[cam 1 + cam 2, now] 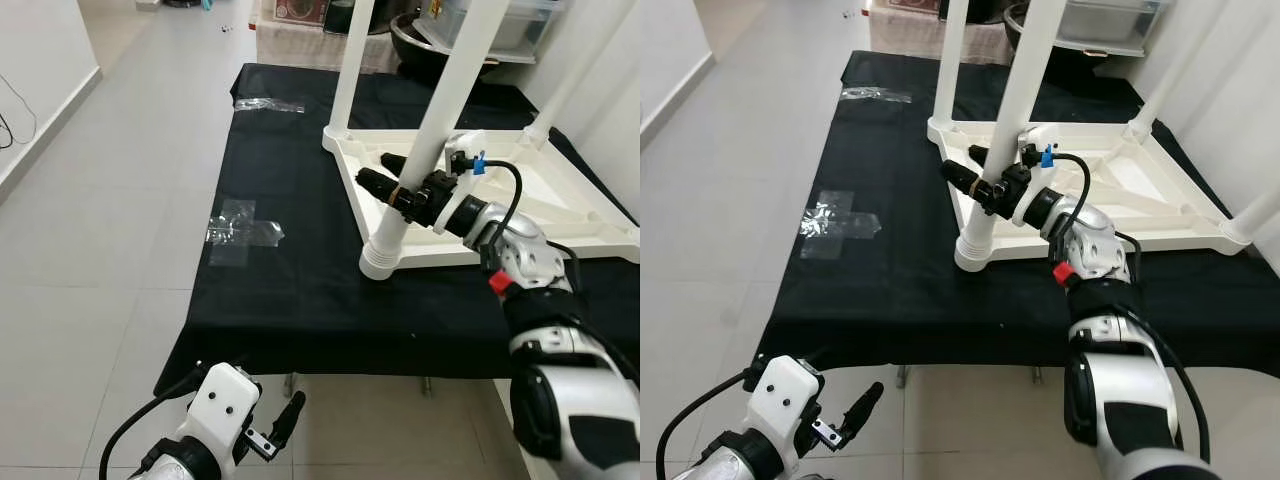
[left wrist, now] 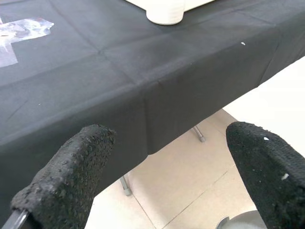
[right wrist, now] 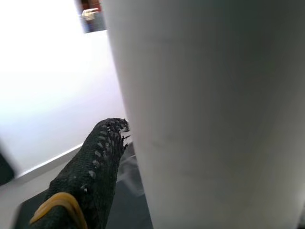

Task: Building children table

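A white children's table (image 1: 560, 205) lies upside down on a long table draped in black cloth (image 1: 300, 290). Its legs point up, and the nearest leg (image 1: 440, 110) stands in a collar at the frame's front left corner. My right gripper (image 1: 375, 168) reaches in from the right and is shut on that leg low down, one black finger on each side. The right wrist view shows the leg (image 3: 214, 114) close up beside one finger (image 3: 90, 181). My left gripper (image 1: 275, 428) is held open in front of the cloth's front edge, its fingers (image 2: 71, 176) wide apart.
Strips of clear tape are stuck on the cloth's left part. Storage boxes and a dark bowl (image 1: 500, 30) stand behind the far end. Grey tiled floor (image 1: 110, 200) stretches to the left, up to a white wall.
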You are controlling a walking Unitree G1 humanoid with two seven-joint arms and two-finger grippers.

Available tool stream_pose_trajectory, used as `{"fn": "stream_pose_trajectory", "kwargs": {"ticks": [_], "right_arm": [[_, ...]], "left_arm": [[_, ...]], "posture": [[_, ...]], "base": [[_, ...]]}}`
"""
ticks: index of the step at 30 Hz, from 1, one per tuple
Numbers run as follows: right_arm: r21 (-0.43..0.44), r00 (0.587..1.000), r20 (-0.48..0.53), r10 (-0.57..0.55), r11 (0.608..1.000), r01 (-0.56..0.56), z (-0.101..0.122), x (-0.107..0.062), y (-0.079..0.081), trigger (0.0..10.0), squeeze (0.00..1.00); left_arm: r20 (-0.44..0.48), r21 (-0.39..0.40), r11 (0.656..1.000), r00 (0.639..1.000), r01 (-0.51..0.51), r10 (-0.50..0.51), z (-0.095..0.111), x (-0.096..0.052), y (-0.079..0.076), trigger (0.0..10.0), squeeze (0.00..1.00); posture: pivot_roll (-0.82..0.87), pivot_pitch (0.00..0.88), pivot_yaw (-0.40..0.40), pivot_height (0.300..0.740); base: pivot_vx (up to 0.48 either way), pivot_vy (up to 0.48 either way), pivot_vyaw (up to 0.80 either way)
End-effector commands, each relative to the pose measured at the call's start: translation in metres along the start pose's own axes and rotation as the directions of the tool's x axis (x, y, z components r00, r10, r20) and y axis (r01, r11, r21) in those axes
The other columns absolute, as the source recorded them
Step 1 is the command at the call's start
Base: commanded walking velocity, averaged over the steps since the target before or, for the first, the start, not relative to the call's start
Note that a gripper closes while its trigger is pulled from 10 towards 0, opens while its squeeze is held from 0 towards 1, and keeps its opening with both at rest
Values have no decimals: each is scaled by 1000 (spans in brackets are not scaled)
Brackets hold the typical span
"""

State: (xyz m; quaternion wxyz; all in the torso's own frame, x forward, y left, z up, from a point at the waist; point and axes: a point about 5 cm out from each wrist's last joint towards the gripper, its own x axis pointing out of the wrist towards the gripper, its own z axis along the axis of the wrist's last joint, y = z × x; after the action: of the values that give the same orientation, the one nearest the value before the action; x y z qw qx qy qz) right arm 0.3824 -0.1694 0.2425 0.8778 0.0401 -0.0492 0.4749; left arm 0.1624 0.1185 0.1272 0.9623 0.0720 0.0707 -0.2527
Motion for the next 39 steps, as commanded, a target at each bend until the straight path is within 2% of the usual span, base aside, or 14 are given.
{"fn": "stream_pose_trajectory", "kwargs": {"ticks": [1,6,12,13,23,25,28,32,33,34,35,37,38,39], "right_arm": [[22,993,-27,112,993,-112,-5,8,8,10000,0],[34,947,-74,313,950,-311,-2,14,17,10000,0],[10,908,-52,416,909,-416,10,16,21,10000,0],[2,914,-48,402,915,-402,11,18,21,0,0],[-35,949,-6,316,948,-316,0,17,21,0,0],[-52,970,13,244,969,-243,-4,17,21,0,0],[-53,998,62,-22,998,25,-10,18,19,0,0],[-32,987,75,-142,989,144,-13,16,16,0,0],[-16,951,77,-298,954,300,-19,14,15,0,0],[13,856,71,-512,859,512,-27,7,14,0,0],[13,856,71,-512,859,512,-27,7,14,0,0],[6,625,47,-779,626,780,-42,-12,19,0,0],[6,625,47,-779,626,780,-42,-12,19,0,0],[6,546,32,-837,547,837,-49,-17,27,0,0]], "left_arm": [[-21,-2,1000,1000,5,-5,-4,-1,-2,10000,0],[-22,-1,1000,1000,4,-4,-3,-1,-3,10000,0],[-22,-3,1000,1000,4,-4,-3,-2,-3,10000,0],[-21,-2,1000,1000,4,-4,-3,-2,-3,10000,0],[-21,-3,1000,1000,5,-5,-4,-1,-3,10000,0],[-21,-3,1000,1000,5,-5,-4,-1,-4,10000,0],[-20,-2,1000,1000,8,-8,-4,-1,-4,10000,0],[-20,-1,1000,1000,9,-9,-5,0,-3,10000,0],[-20,0,1000,1000,12,-12,-5,0,-3,10000,0],[-20,4,1000,1000,17,-17,-5,1,-3,10000,0],[-20,4,1000,1000,17,-17,-5,1,-3,10000,0],[-19,9,1000,1000,23,-23,-6,1,-3,10000,0],[-19,9,1000,1000,23,-23,-6,1,-3,10000,0],[-18,10,1000,1000,23,-23,-6,2,-3,10000,0]], "posture": [[163,133,-140,740],[171,134,-141,740],[172,135,-142,740],[170,133,-143,740],[166,127,-144,740],[165,126,-144,740],[155,115,-138,740],[154,116,-138,740],[147,110,-133,740],[146,102,-137,740],[146,102,-137,740],[144,100,-136,740],[144,100,-136,740],[146,96,-132,740]], "base": [[0,0,0],[0,0,0],[0,0,0],[0,0,0],[0,0,0],[0,0,0],[0,0,0],[0,0,0],[0,0,0],[0,0,0],[0,0,0],[0,0,0],[0,0,0],[0,0,0]]}}
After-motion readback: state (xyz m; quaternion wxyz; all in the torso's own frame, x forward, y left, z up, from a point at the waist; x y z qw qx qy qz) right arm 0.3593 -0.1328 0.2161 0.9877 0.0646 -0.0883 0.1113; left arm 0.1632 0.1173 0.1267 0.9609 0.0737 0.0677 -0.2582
